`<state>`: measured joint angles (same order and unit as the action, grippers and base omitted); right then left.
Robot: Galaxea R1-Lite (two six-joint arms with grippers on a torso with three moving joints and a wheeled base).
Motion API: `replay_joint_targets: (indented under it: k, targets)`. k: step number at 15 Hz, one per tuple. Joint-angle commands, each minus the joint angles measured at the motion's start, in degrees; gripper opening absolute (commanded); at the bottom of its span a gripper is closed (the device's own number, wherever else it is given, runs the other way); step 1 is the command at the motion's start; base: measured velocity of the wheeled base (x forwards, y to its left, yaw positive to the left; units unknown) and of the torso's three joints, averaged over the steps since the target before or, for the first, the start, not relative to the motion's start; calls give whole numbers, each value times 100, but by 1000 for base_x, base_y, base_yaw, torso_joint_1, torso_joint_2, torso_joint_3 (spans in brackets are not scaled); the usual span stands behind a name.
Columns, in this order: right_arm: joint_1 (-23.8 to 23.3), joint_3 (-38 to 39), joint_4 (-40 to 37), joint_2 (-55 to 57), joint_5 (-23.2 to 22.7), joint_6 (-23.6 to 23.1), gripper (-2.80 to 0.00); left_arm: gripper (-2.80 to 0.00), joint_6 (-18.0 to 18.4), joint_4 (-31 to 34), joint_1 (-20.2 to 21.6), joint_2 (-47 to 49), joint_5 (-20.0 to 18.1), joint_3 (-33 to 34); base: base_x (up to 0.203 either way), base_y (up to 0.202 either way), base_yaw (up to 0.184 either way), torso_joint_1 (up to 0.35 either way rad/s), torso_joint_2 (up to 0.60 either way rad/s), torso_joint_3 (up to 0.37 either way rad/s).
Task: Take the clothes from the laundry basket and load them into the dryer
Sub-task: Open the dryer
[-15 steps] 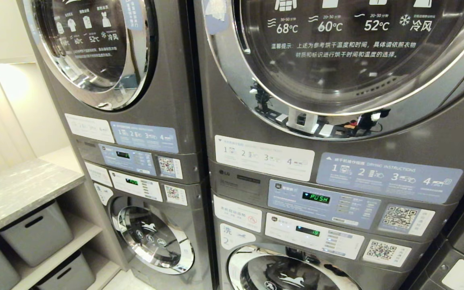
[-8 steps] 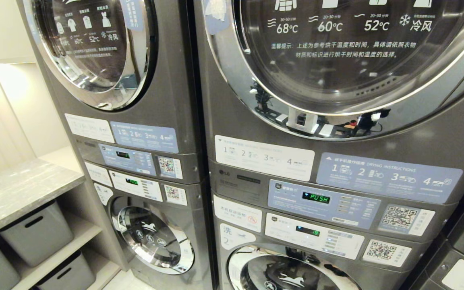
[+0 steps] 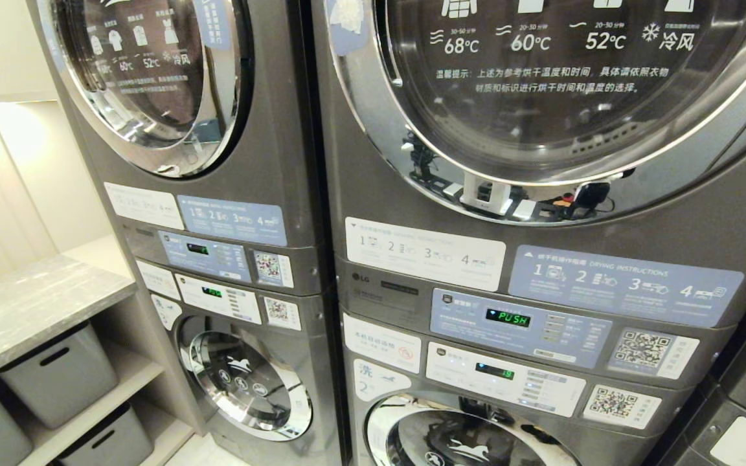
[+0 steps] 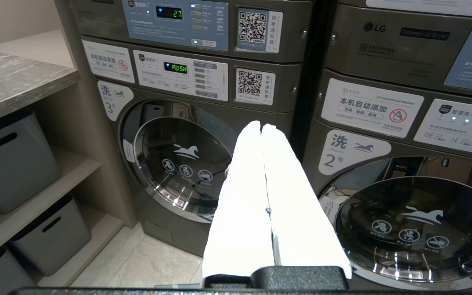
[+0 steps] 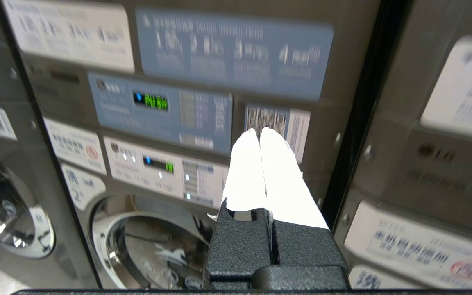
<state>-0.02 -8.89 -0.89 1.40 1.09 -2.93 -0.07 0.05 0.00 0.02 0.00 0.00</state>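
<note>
The dryer (image 3: 541, 194) with the green PUSH display (image 3: 508, 318) stands straight ahead, its round glass door (image 3: 561, 71) closed. The right gripper (image 5: 259, 132) hangs before its control panel, white fingers (image 5: 277, 172) pressed together, empty. The left gripper (image 4: 260, 125), fingers together too, faces the washers (image 4: 178, 164) below.

A self-service laundry shop: stacked dark grey machines stand side by side, a dryer (image 3: 541, 97) above each washer (image 3: 250, 382). Below the dryer's door are numbered instruction stickers (image 3: 625, 285) and payment QR codes (image 3: 642, 349). Left of the machines, a folding counter (image 3: 30, 304) tops shelved grey bins (image 3: 59, 372).
</note>
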Motion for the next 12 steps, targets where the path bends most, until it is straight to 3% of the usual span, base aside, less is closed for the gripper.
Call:
replay_joint_targets:
  k: [1, 4, 6, 8, 10, 11, 12]
  targets:
    - [-3, -665, -66, 550, -7, -17, -280, -280, -1, -4, 0, -2, 0, 0, 0, 0, 0, 0, 0, 0]
    - [6, -2556, -153, 2518, -62, -7, -280, -280, -1, 2, 0, -2, 0, 0, 0, 0, 0, 0, 0, 0]
    - [22, -3706, -177, 3877, -449, 2, -280, -280, 16, -5, 0, -2, 0, 0, 0, 0, 0, 0, 0, 0]
    - [152, -4689, -192, 5081, -1385, 7, -280, -280, 16, -5, 0, -2, -9, 0, 0, 0, 0, 0, 0, 0]
    - [835, -5533, -202, 6031, -2445, 4, -280, -280, 16, -5, 0, -2, -9, 0, 0, 0, 0, 0, 0, 0]
    - [1321, -5906, -205, 6441, -2715, -2, 0, -280, 16, -5, 0, -2, 0, 0, 0, 0, 0, 0, 0, 0]
    - [1672, -6251, -204, 6828, -2848, -11, 0, -280, 16, -5, 0, -2, 0, 0, 0, 0, 0, 0, 0, 0]
